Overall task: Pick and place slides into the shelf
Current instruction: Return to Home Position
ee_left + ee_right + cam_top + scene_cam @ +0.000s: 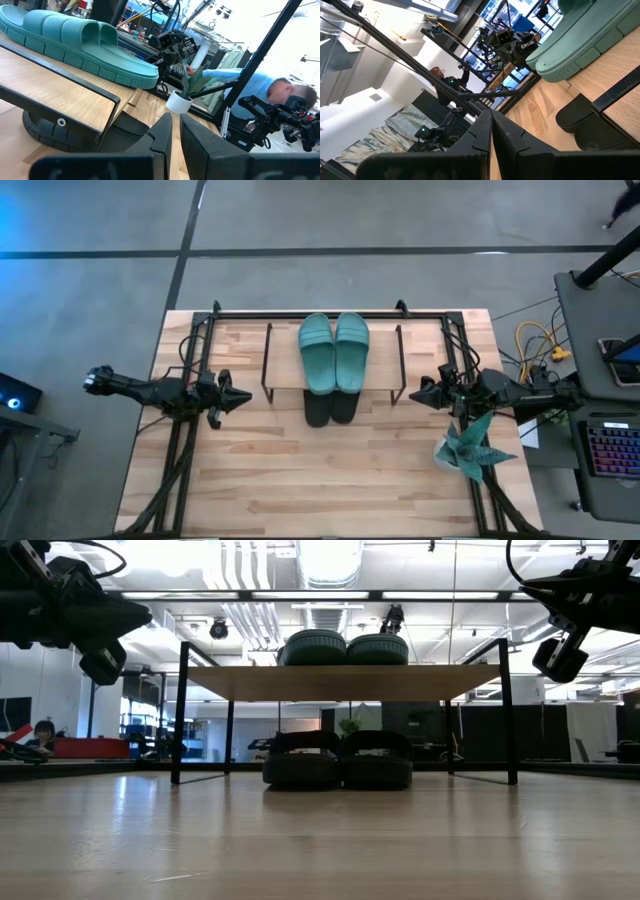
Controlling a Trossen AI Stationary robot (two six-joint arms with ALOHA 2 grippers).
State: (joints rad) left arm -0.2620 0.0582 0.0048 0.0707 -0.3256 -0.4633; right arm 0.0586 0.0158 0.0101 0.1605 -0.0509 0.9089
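The shelf stands at the table's far middle. Two teal slides lie side by side on its wooden top board. Two black slides rest on the table under the board, and their near ends stick out past its near edge. My left gripper hovers shut to the left of the shelf and points at it. My right gripper hovers shut to its right and points back at it. In the left wrist view I see a teal slide above a black slide. The right wrist view shows the same pair, teal slide and black slide.
A green spiky plant in a white pot stands on the table's right side, near my right arm. The large black frame runs along the far edge and both sides. The near half of the table is bare wood. A person is beyond the table.
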